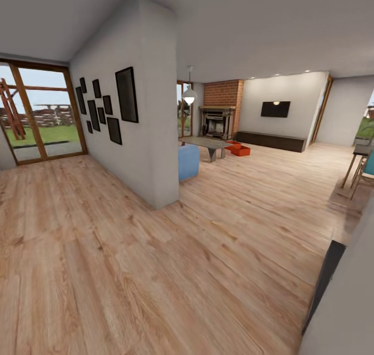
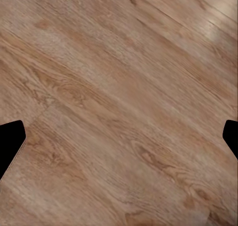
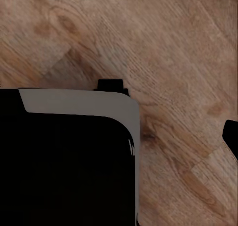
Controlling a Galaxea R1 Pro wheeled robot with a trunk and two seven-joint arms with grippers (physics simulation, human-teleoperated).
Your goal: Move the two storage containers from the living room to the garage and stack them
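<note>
Two orange-red storage containers (image 1: pixel 240 149) (image 1: pixel 233 143) sit close together on the light wood-plank floor of the living room, far ahead beside a low grey-topped table (image 1: pixel 208 144). My left gripper (image 2: pixel 121 139) hangs open over bare wood planks, one black fingertip (image 2: pixel 10 142) at each side of its wrist view and nothing between them. My right gripper (image 3: pixel 121 139) also hangs over planks. One of its fingertips (image 3: pixel 231 137) shows at the edge, and a black, grey-edged part of my own body (image 3: pixel 64 161) covers the other side.
A grey partition wall (image 1: pixel 150 136) hung with dark picture frames stands ahead on the left, a blue sofa end (image 1: pixel 188 161) behind it. Beyond are a brick fireplace (image 1: pixel 222 108), a wall TV (image 1: pixel 275 109) and glass doors (image 1: pixel 44 116). Chairs (image 1: pixel 363 168) and a wall corner (image 1: pixel 343 303) are on the right.
</note>
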